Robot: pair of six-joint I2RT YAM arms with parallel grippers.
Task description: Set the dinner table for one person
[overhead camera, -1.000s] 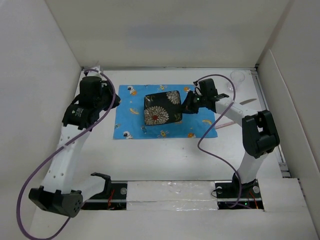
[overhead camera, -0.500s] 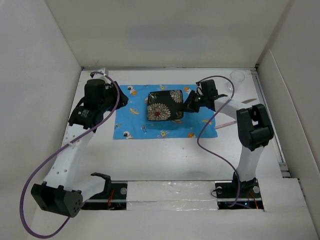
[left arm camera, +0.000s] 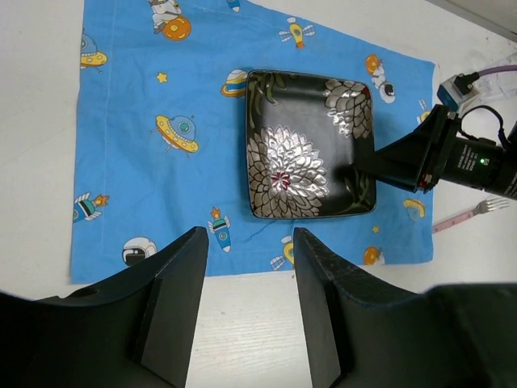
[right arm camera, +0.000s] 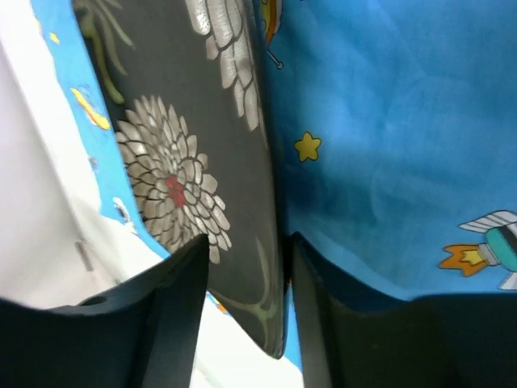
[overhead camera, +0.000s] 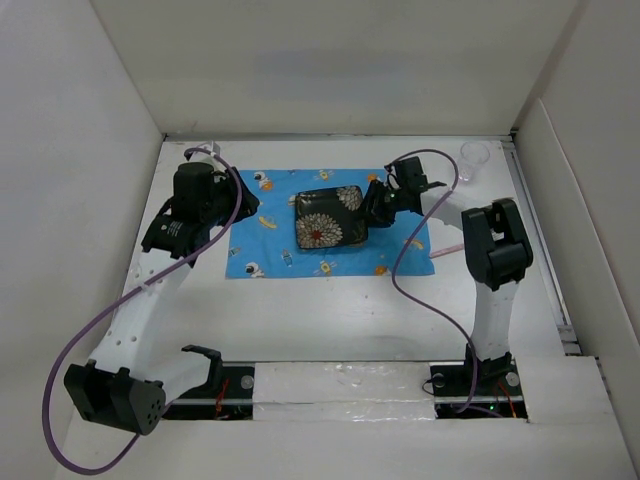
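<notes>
White panel walls (overhead camera: 350,70) box the left, back and right of the white matte dinner table (overhead camera: 330,320); the arm bases (overhead camera: 470,380) sit at its near edge. Blue cartoon-print cloth mat (overhead camera: 262,240) lies flat on the far half: rockets, astronauts, saucers. Black square plate with silver flower print (overhead camera: 325,220) sits on the mat, near its centre, all 4 corners inside the cloth. Cannot tell whether its right side is lifted off the cloth.

Right gripper (overhead camera: 372,208) is opening around the plate's right rim. Its wrist view shows the rim running up between the 2 fingers, and the plate's far end leaves the top of that view. Left gripper (left arm camera: 249,234) hangs above the mat's left edge, fingers apart, nothing between them.

Pink-handled fork (left arm camera: 464,217) lies on the table just off the mat's right edge; from above, the right arm covers most of it. Clear plastic cup (overhead camera: 475,155) stands near the far right corner, well apart from the mat.

Wide band of tabletop runs between the mat's near edge and the arm bases, with narrower strips on either side of the mat.
</notes>
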